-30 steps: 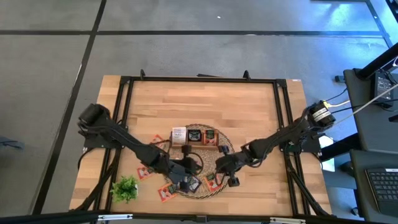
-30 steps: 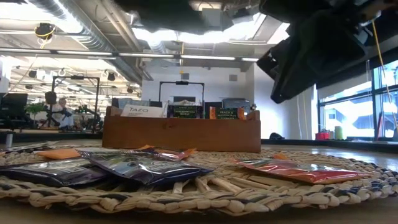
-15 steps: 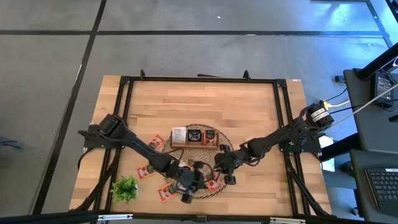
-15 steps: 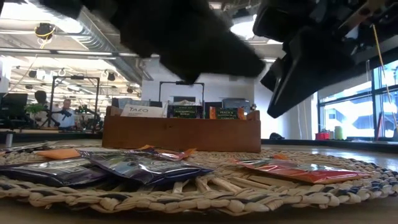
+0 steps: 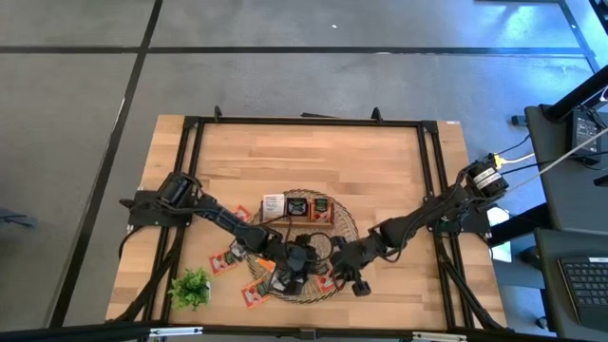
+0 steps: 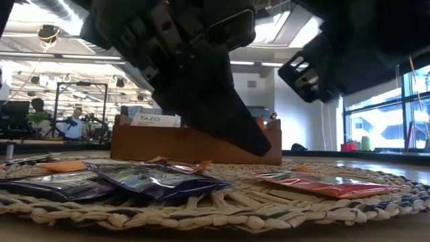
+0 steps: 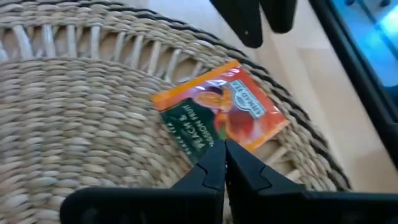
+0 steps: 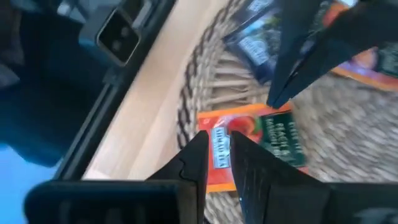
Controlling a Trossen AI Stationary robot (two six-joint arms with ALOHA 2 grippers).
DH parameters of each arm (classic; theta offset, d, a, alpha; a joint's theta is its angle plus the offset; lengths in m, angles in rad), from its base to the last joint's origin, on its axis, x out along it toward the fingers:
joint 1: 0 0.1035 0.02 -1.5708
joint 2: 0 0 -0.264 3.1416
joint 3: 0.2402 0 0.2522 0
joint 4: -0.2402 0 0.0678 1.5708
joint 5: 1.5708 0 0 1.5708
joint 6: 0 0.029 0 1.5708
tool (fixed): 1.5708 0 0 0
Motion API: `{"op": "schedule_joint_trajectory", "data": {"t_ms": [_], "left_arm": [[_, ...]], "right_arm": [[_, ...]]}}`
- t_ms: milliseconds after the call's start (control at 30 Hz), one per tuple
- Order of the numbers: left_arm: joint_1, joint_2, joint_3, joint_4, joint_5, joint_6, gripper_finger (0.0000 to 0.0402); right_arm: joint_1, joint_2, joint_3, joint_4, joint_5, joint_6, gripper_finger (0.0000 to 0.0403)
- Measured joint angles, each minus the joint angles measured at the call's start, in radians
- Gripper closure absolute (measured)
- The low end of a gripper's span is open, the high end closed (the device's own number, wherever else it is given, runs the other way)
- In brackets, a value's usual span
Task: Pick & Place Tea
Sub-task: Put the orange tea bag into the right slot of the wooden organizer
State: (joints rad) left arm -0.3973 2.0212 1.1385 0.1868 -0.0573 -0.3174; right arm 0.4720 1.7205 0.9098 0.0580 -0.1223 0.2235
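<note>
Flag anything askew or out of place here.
Several sachets lie off the mat on bare table beside a plant sprig. Both grippers, left and right, crowd over one orange sachet at the mat's edge.

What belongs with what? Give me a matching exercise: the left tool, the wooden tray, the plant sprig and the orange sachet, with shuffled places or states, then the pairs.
Things:
1. left tool
2. wooden tray
3. plant sprig
4. orange sachet

Places or states:
A. on the bare table, off the wicker mat, towards the near left corner
B. on the mat's far side, holding upright sachets
C. shut, its tip just over the orange sachet
D. lying flat on the mat, close to its rim

Pairs: 1-C, 2-B, 3-A, 4-D
</note>
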Motion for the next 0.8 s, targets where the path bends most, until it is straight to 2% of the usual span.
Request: {"op": "schedule_joint_trajectory", "data": {"t_ms": [167,400,533,633,800], "left_arm": [[0.008,0.0,0.0,-0.061,0.035,-0.067,0.04],[0.023,-0.002,0.002,-0.141,0.023,-0.114,0.04],[0.028,-0.003,0.002,-0.153,0.01,-0.115,0.04],[0.029,-0.003,0.002,-0.154,0.007,-0.115,0.04],[0.029,-0.003,0.002,-0.156,0.007,-0.115,0.04]], "right_arm": [[0.011,0.045,0.004,0.03,0.039,-0.095,0.0333],[0.009,0.071,0.006,0.026,0.084,-0.107,0.0324],[0.009,0.071,0.007,0.035,0.106,-0.124,0.0285],[0.009,0.071,0.007,0.044,0.175,-0.097,0.0247],[0.009,0.071,0.007,0.105,0.182,-0.138,0.0202]]}}
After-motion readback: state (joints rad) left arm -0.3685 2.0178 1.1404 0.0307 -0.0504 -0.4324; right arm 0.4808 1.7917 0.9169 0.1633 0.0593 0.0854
